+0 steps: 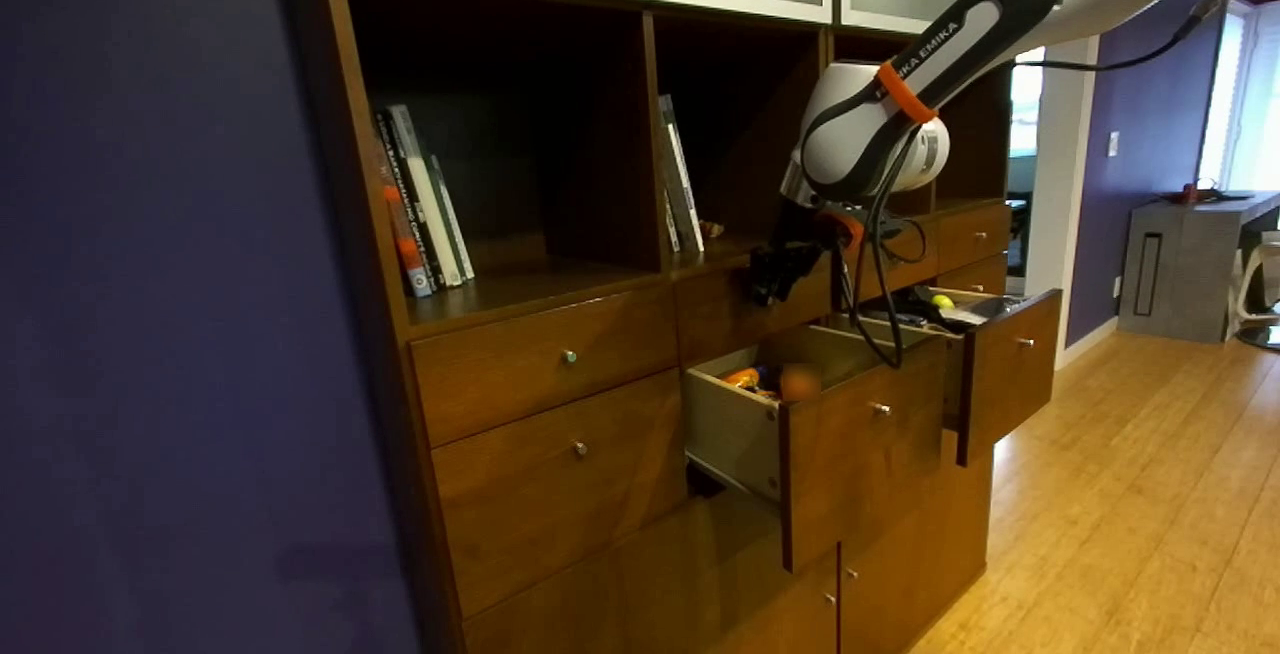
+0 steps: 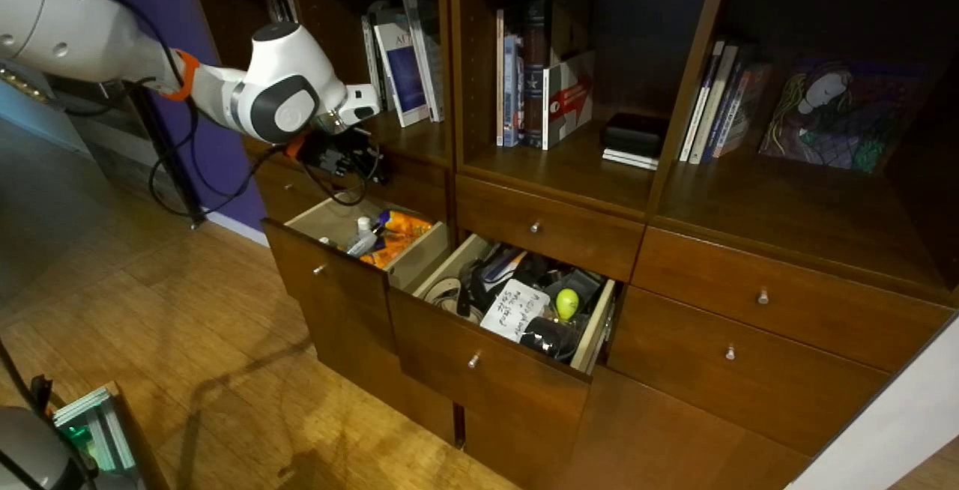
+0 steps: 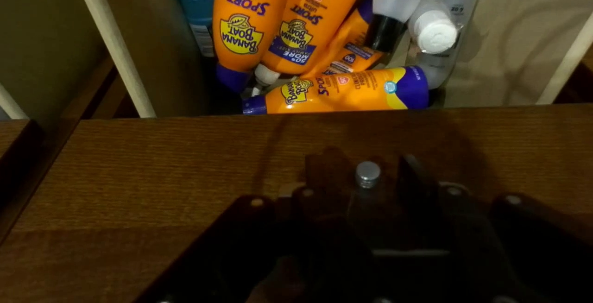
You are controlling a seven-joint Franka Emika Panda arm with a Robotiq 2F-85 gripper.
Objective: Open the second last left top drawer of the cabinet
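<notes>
Fingers [image 3: 419, 187], shadowed, seemingly flank the drawer's [image 3: 139, 168] knob [image 3: 368, 173].

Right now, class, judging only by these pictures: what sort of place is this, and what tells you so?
Probably a home, perhaps a living room or study. A large wooden cabinet holds rows of books, and orange Banana Boat tubes lie in a deep open drawer.

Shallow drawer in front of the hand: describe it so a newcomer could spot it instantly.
Find the big brown wooden cabinet, then its pulled-out deep drawer with orange tubes inside. The shut shallow drawer sits directly above. It alone in its row has the hand in front of it, its round knob showing between the fingers in the wrist view.
</notes>
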